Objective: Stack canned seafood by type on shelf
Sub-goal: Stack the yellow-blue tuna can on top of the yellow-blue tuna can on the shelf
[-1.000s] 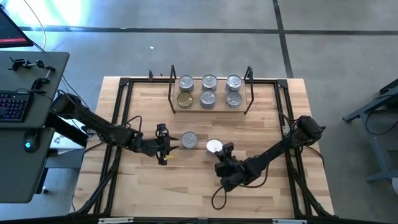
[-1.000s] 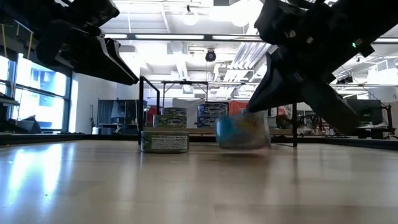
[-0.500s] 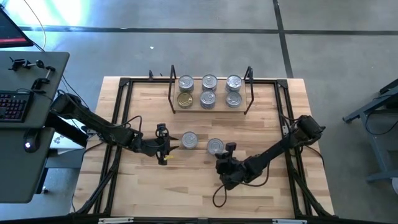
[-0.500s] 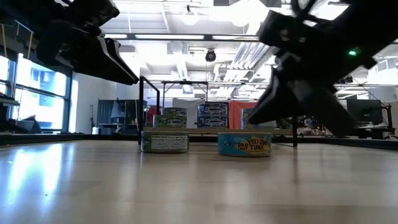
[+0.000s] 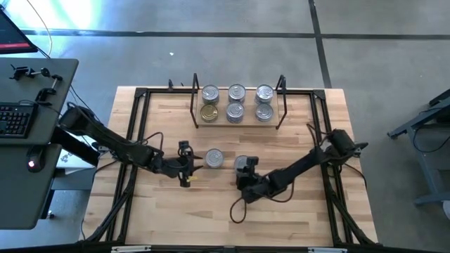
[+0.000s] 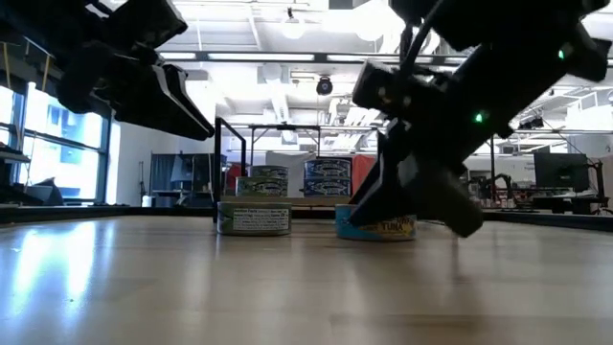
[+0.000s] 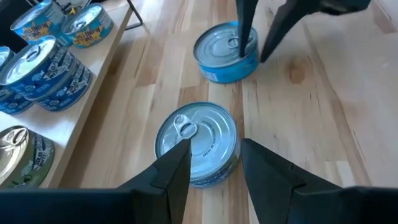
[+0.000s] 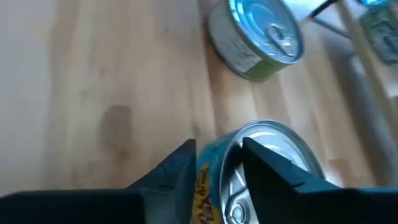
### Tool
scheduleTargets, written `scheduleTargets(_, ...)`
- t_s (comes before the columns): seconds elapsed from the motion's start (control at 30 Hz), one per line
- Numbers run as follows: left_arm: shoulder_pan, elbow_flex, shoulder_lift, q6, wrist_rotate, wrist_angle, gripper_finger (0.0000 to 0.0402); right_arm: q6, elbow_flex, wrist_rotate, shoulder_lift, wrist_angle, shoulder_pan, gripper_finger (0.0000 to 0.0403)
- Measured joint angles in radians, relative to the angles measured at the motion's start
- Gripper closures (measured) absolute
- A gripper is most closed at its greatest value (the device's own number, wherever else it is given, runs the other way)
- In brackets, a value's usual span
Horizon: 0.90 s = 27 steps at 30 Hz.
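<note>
The shelf [image 5: 238,121] stands at the table's far middle and carries several tins, one of them gold-lidded [image 5: 209,112]. Two silver-lidded tins rest flat on the table. One has a green label [image 5: 214,159] [image 7: 196,144]. My left gripper [image 5: 195,164] [image 7: 216,147] hovers open just to its left and above it. The other tin has a blue label [image 5: 242,164] [image 7: 227,53] [image 8: 264,171]. My right gripper [image 5: 242,171] [image 8: 219,146] is open at its near edge, one finger [image 7: 244,31] over the lid and the other [image 7: 273,37] outside the wall. My right gripper comes slanting down from the table's near right at the blue-labelled tin's near rim [image 8: 217,163], its fingers astride that rim. I cannot tell whether they touch it. The tin lies flat on the table.
A black tube frame [image 5: 137,140] runs around the table's edges. A cable loops on the board near the right arm [image 5: 239,211]. A desk with a keyboard [image 5: 14,119] stands beyond the table's left edge. Bare wood lies along the near side.
My right gripper has gone toward the table's left and down onto the blue-labelled tin, rolling its wrist, and has opened from shut. The tin, blurred a second ago in the low view, now lies flat.
</note>
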<state>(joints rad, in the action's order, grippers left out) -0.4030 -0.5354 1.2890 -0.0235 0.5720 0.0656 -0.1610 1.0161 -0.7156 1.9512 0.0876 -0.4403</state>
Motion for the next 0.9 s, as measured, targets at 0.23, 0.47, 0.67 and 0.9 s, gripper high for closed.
scheduleTargets(0.23, 0.0, 0.0, 0.053, 0.011, -0.007, 0.063, 0.0269, -0.061, 0.006, -0.095, 0.053, 0.013, -0.002, 0.0375)
scheduleTargets(0.47, 0.0, 0.0, 0.077, 0.019, -0.014, 0.104, 0.0269, -0.088, 0.003, -0.065, 0.024, 0.127, -0.035, 0.0398)
scheduleTargets(0.67, 0.0, 0.0, 0.077, 0.037, -0.019, 0.133, 0.0269, -0.093, -0.004, -0.029, -0.049, 0.174, -0.073, 0.0402)
scheduleTargets(0.9, 0.0, 0.0, 0.077, 0.036, -0.019, 0.143, 0.0269, -0.103, -0.004, -0.088, -0.084, 0.163, -0.107, 0.0403)
